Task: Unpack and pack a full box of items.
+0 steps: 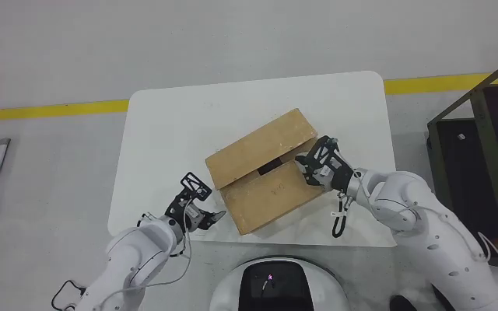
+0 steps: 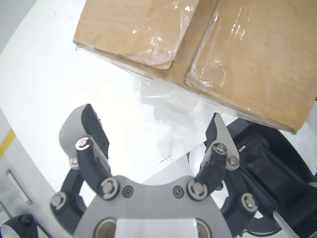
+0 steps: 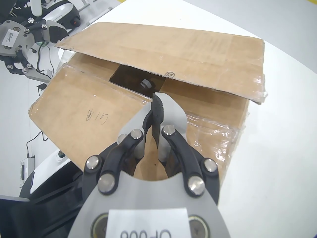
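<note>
Box (image 1: 268, 194), cardboard, sits skewed on the white table (image 1: 171, 132), between the two grippers. Its far flap (image 3: 173, 48), beyond the right gripper (image 3: 156, 100), is raised a little off the top. The near flap (image 3: 81, 100), directly under that gripper, lies flat and carries clear tape. The right gripper's fingers are pressed together, with the tips at the near flap's seam edge; whether they pinch cardboard cannot be determined. Just ahead of those tips, a dark gap (image 3: 128, 75) between the flaps exposes a small light-grey item (image 3: 146, 84) inside. The left gripper (image 2: 153, 122) is at the opposite end of the box, fingers spread wide and holding nothing. The box corner is just ahead of it and apart from it. Assessment: the task is at its opening stage. One flap is partly lifted; full opening, removal of the contents and repacking are all left to do.
</note>
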You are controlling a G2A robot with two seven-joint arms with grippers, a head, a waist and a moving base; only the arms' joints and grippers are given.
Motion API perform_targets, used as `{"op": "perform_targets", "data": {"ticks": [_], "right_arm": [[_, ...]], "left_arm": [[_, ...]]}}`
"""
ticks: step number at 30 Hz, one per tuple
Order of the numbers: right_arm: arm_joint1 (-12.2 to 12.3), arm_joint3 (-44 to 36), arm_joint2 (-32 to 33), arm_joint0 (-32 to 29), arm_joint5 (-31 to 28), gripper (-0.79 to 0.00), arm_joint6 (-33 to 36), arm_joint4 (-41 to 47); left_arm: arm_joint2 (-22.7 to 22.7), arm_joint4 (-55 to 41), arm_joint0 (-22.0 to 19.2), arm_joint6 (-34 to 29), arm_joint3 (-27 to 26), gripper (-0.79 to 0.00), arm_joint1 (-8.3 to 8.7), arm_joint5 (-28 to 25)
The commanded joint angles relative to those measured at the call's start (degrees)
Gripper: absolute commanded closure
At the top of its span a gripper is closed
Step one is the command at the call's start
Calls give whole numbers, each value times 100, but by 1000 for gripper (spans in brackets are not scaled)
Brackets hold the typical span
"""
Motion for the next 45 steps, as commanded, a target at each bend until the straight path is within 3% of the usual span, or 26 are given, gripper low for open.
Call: {"op": "perform_targets", "data": {"ticks": [1, 6, 9, 10, 12, 15, 21, 26, 31, 32, 45], "right_arm": [[-7, 7, 11, 0, -8, 0, -5, 4], [-25, 36, 36, -3, -44, 0, 8, -13], [-37, 50, 42, 5, -60, 0, 25, -23], [-42, 53, 41, 5, -61, 0, 27, -26], [-52, 57, 32, 4, -72, 0, 27, -32], [-67, 57, 22, 6, -82, 0, 42, -48], [-92, 64, 17, -8, -109, 0, 56, -57], [-110, 66, 30, -15, -125, 0, 67, -67], [-127, 66, 44, -20, -131, 0, 88, -86], [-131, 60, 46, -22, -128, 0, 93, -89], [-160, -211, 250, 80, -191, 0, 26, -87]], "left_arm": [[38, 84, -29, 22, 53, -785, -3, 53], [39, 66, -21, 110, 71, -785, -14, 228], [47, 100, -28, 162, 57, -662, -17, 279], [52, 104, -29, 179, 53, -529, -19, 299], [58, 131, -34, 224, 44, -385, -21, 328], [62, 180, -20, 290, 21, -289, -23, 367], [56, 306, 23, 366, -22, -252, -23, 424], [45, 422, 48, 396, -63, -99, -21, 440], [-24, 548, 50, 474, -156, -89, -22, 568], [-37, 586, 49, 495, -184, -9, -22, 584], [-294, 679, 286, 556, -537, 0, -8, 599]]}}
